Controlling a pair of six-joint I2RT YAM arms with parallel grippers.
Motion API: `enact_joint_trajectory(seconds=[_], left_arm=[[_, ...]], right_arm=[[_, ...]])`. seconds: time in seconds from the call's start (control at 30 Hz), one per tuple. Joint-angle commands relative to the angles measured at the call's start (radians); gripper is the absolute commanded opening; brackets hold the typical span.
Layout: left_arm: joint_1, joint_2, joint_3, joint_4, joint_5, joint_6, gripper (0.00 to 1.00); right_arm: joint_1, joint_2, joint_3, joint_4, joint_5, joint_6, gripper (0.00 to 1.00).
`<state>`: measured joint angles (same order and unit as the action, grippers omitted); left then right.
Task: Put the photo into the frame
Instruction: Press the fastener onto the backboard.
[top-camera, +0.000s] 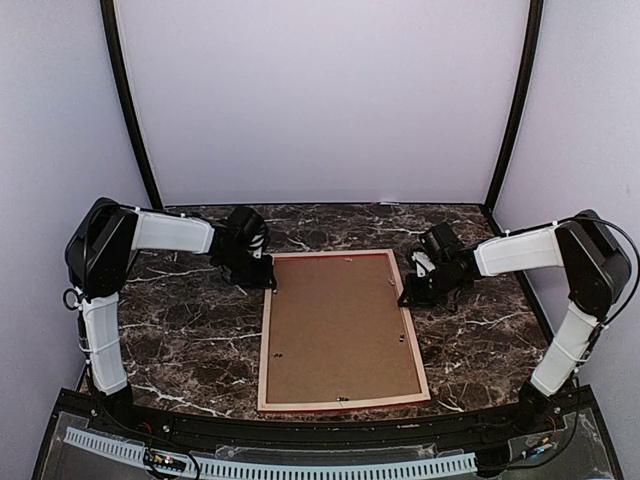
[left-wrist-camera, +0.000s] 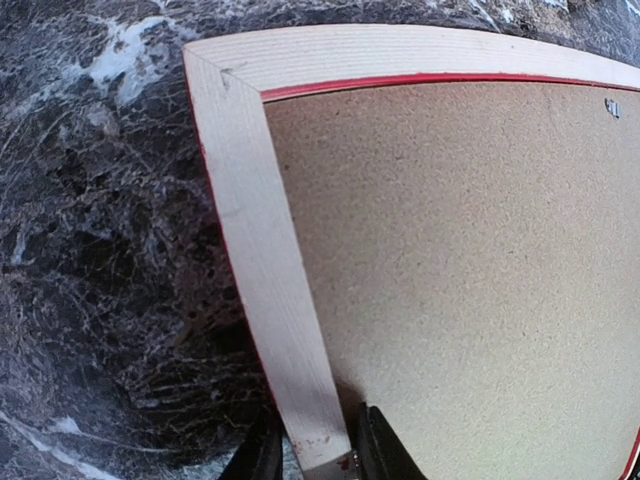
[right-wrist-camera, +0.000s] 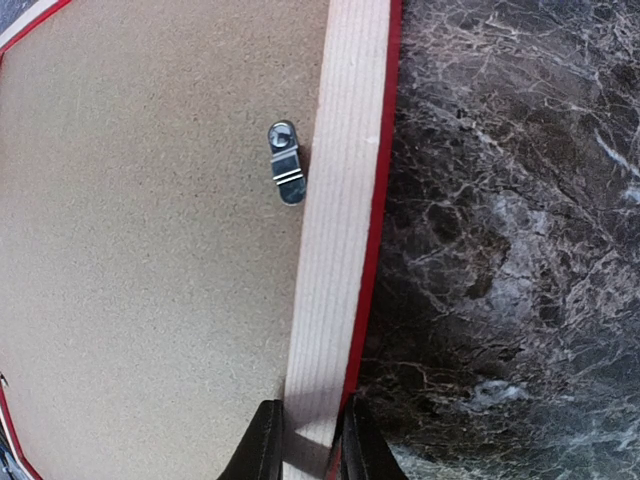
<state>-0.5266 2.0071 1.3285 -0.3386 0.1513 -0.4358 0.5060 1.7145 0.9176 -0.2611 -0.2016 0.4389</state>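
1. The right hand (right-wrist-camera: 308, 445) is pressed onto the right rail of the frame (right-wrist-camera: 335, 200); the rail is pinched.
2. The left rail, near the far-left corner, is straddled by the left hand (left-wrist-camera: 318, 455); a firm pinch cannot be told.
3. The frame is laid face down on the counter (top-camera: 180, 330), with the backing board (top-camera: 340, 330) seated in it.
4. The photo is seen in no view; whether it lies under the board cannot be told.
5. Progress is judged unconfirmed: loading is either finished or not yet begun.

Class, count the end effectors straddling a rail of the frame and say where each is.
2. The left end effector straddles the left rail of the frame by its far-left corner; the right end effector grips the right rail toward its far end. None hidden.
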Motion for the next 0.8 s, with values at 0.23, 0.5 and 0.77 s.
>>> enact_joint_trajectory(seconds=[0.23, 0.5, 0.77], left_arm=[[-0.007, 0.021, 0.012, -0.183, 0.046, 0.079, 0.25], [-0.005, -0.001, 0.038, -0.169, 0.124, 0.079, 0.21], [0.017, 0.005, 0.072, -0.177, 0.177, 0.082, 0.32]], right_arm=[[0.009, 0.046, -0.046, -0.025, -0.016, -0.029, 0.13], [0.009, 0.047, -0.049, -0.019, -0.019, -0.028, 0.13], [0.009, 0.047, -0.05, -0.016, -0.019, -0.017, 0.12]])
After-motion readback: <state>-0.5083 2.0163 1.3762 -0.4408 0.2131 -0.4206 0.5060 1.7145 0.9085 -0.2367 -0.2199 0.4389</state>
